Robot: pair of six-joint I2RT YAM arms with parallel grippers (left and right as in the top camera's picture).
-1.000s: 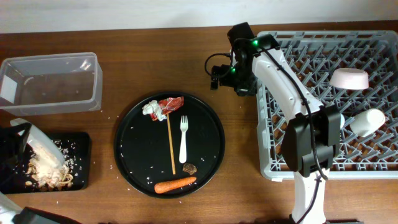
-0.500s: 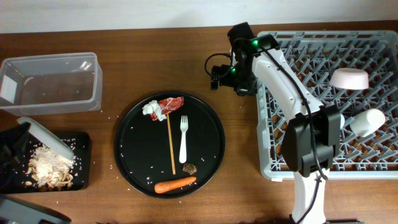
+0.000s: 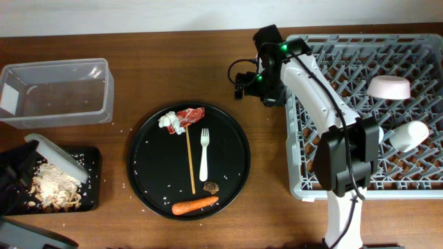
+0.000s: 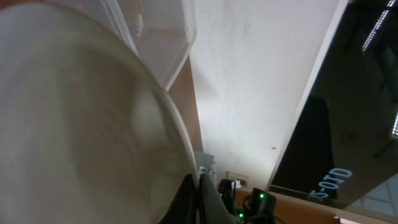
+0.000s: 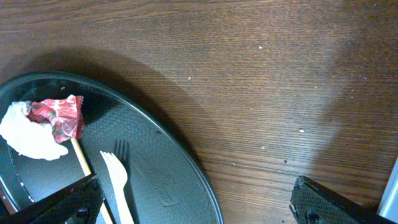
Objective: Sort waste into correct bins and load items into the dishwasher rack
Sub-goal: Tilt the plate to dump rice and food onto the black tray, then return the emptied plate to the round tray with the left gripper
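The white plate [image 3: 57, 158] is staying tipped. A second ago it was leaning down into the shallow black tray [image 3: 95, 176] at the near left. Now it is sitting about as high, tilted above the tray, with the beige crumbs [image 3: 50, 187] lying heaped beneath it. The left pincer [image 4: 196, 190] is staying clamped on the plate's rim. The right pincer [image 5: 196, 205] is hanging unmoved, jaws wide apart, over bare tabletop between the round black tray [image 3: 232, 180] and the dishwasher rack [image 3: 415, 180]. I am judging the scraping nearly done, so the plate is becoming ready for the rack. Pale characters [image 4: 329, 184] on a dark panel and an embossed mark [image 5: 163, 190] on the round tray are showing too unclear to read.
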